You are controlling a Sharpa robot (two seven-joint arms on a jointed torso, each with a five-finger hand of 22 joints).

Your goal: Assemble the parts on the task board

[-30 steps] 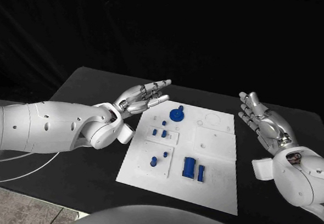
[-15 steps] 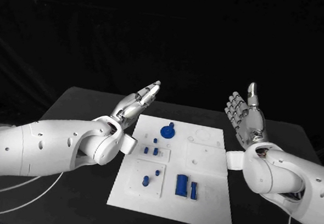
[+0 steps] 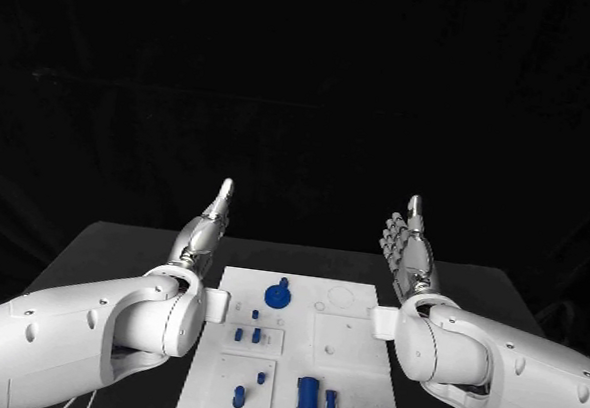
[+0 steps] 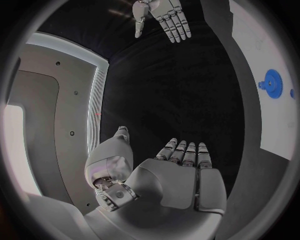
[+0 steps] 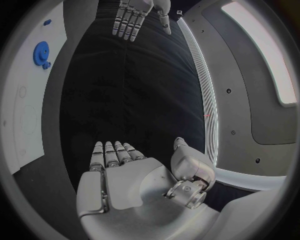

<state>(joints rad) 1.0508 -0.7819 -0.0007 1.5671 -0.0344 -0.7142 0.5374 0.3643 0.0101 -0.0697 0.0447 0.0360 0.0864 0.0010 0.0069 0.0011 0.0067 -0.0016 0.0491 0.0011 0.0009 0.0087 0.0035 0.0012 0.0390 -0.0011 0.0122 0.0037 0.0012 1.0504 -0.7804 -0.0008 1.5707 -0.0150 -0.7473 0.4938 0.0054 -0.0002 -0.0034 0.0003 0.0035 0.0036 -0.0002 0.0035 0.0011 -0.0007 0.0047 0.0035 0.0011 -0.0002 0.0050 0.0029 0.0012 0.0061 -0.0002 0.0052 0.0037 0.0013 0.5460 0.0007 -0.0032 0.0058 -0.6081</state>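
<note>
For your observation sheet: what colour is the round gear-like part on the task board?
Blue. The gear-like part shows best in the right wrist view, against the white task board.

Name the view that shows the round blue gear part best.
The left wrist view: the round blue gear part shows toothed rim and hub clearly on the task board. The right wrist view shows it similarly clear, slightly more edge-on. The head view shows it small, teeth indistinct.

Robot lab or test cell: black table (image 3: 131,244) at frame bottom, black backdrop filling the upper frame, white task board (image 3: 297,366) bottom center, grey panelled walls in wrist views.
</note>
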